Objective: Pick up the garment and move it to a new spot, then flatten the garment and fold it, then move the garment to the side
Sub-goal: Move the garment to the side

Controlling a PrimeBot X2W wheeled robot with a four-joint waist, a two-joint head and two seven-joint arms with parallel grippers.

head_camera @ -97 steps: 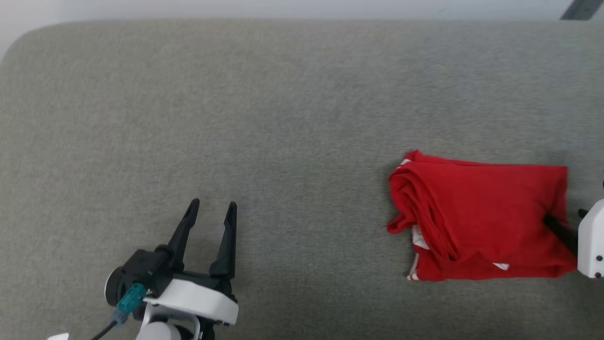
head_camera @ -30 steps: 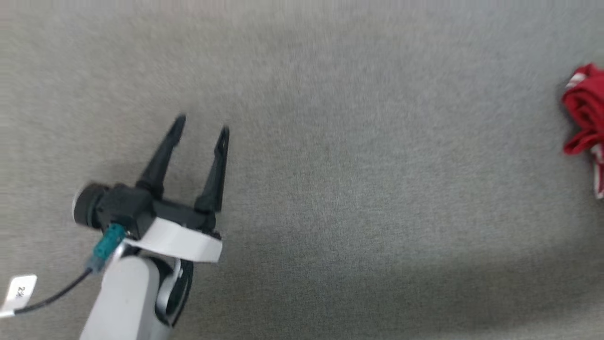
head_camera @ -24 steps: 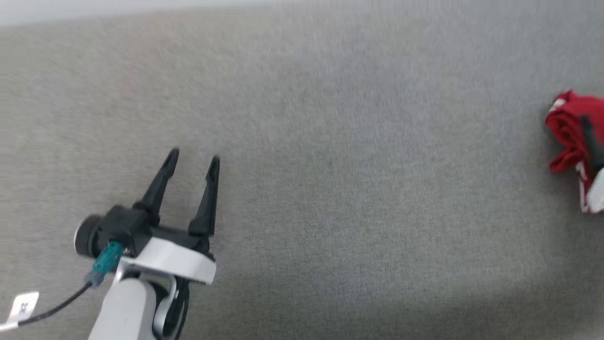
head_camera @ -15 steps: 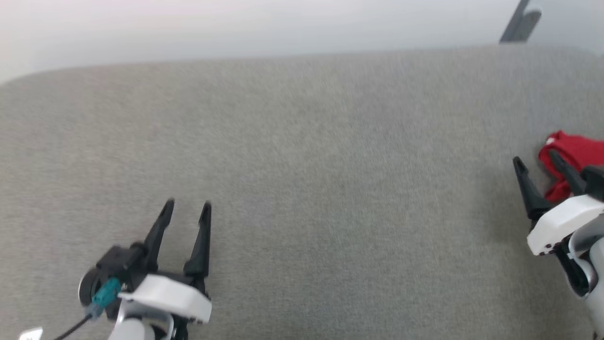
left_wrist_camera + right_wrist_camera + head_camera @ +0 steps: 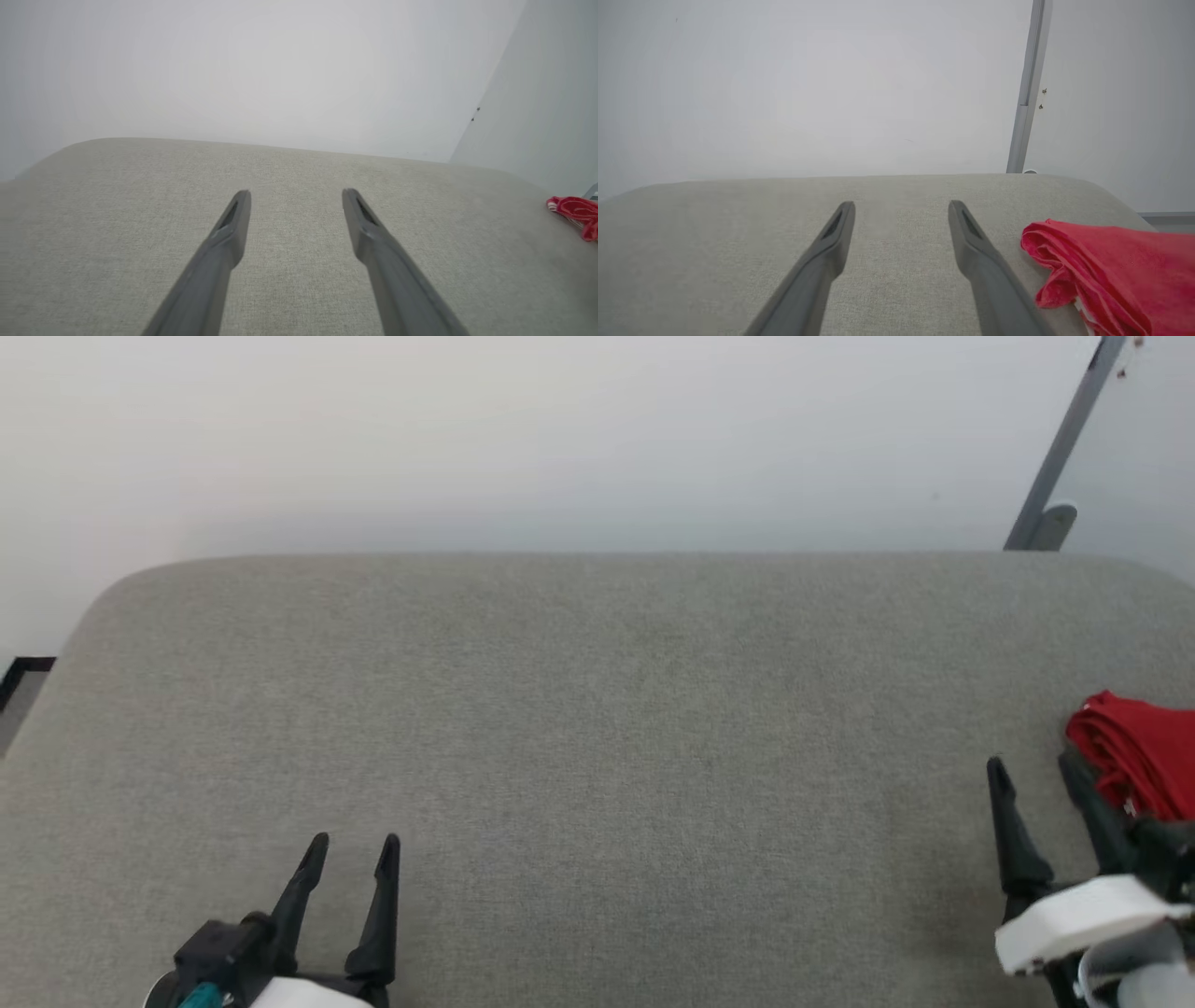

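Observation:
The red garment (image 5: 1141, 754) lies folded at the right edge of the grey surface (image 5: 597, 728); in the right wrist view the garment (image 5: 1111, 266) sits just right of my fingers, a bit of white trim showing at its lower edge. My right gripper (image 5: 1032, 765) is open beside the garment's left side, holding nothing, with its right finger just in front of the cloth. Low on the left, my left gripper (image 5: 355, 845) is open and holds nothing. In the left wrist view the garment (image 5: 577, 210) is small at the far right.
A white wall (image 5: 560, 439) rises behind the grey padded surface, whose rounded far corners show. A grey metal pole (image 5: 1064, 439) leans at the back right. A strip of dark floor trim (image 5: 23, 672) shows past the left edge.
The camera has tilted up and turned, so the wall and far edge now show. My right gripper has risen and is now left of the garment, open.

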